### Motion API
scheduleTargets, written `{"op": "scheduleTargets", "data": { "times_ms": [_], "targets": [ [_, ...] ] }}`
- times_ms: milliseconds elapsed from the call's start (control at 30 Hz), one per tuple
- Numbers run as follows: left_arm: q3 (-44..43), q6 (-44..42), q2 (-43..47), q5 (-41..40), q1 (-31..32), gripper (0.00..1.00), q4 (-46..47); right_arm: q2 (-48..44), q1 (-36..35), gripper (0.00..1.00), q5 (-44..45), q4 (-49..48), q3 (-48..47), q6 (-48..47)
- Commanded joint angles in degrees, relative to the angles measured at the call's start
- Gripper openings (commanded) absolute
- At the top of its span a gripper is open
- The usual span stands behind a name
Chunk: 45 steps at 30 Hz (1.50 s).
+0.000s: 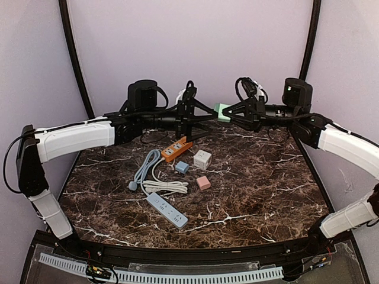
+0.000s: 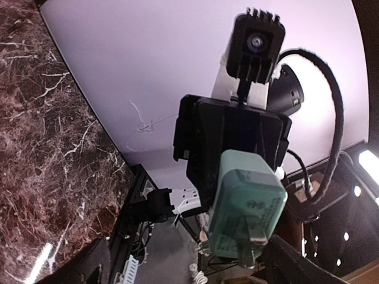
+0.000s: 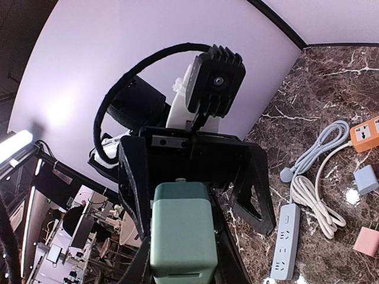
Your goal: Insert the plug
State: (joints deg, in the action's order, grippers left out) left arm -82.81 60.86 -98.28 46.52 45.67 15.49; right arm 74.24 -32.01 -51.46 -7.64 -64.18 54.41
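I see the overhead camera fixed above and behind the left arm (image 1: 77,139) and right arm (image 1: 349,145), looking down and forward across the table (image 1: 254,195) to the back wall (image 1: 189,47) from well off. The wrist cameras face each other at close range: the left one sees the right camera (image 2: 256,44), and the right one sees the left camera (image 3: 218,80). All three views share the green plug (image 1: 222,111). The overhead and right wrist views also share the white power strip (image 1: 167,211).

Left end effector (image 1: 208,121) raised, spread wide; right end effector (image 1: 228,112) facing it, clamped.

Green plug (image 2: 246,216) label print unreadable.
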Motion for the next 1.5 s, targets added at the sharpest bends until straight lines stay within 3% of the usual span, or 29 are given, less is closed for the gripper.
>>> {"op": "scheduleTargets", "data": {
  "times_ms": [0,267,700,933,1467],
  "targets": [
    [3.6,-5.0,6.6,-3.9,0.3,0.97,-7.1,-2.4,-0.4,0.00,-1.0,3.4,-2.3,-6.7],
    [9.7,-9.3,13.9,-10.3,0.3,0.99,-14.1,-2.5,-0.5,0.00,0.0,17.1,-6.1,-16.7],
    [7.8,-25.8,23.9,-27.8,-0.2,0.99,-43.1,2.8,-2.3,0.00,8.4,34.7,-15.6,-27.7],
    [6.4,-31.4,27.7,-40.2,-0.4,0.99,-55.0,10.3,-8.6,0.00,12.1,46.1,-27.6,-34.0],
    [8.4,-39.3,33.0,-49.8,-0.6,0.98,-69.4,31.6,-22.4,0.00,27.0,71.7,-56.1,-37.6]
  ]
}}
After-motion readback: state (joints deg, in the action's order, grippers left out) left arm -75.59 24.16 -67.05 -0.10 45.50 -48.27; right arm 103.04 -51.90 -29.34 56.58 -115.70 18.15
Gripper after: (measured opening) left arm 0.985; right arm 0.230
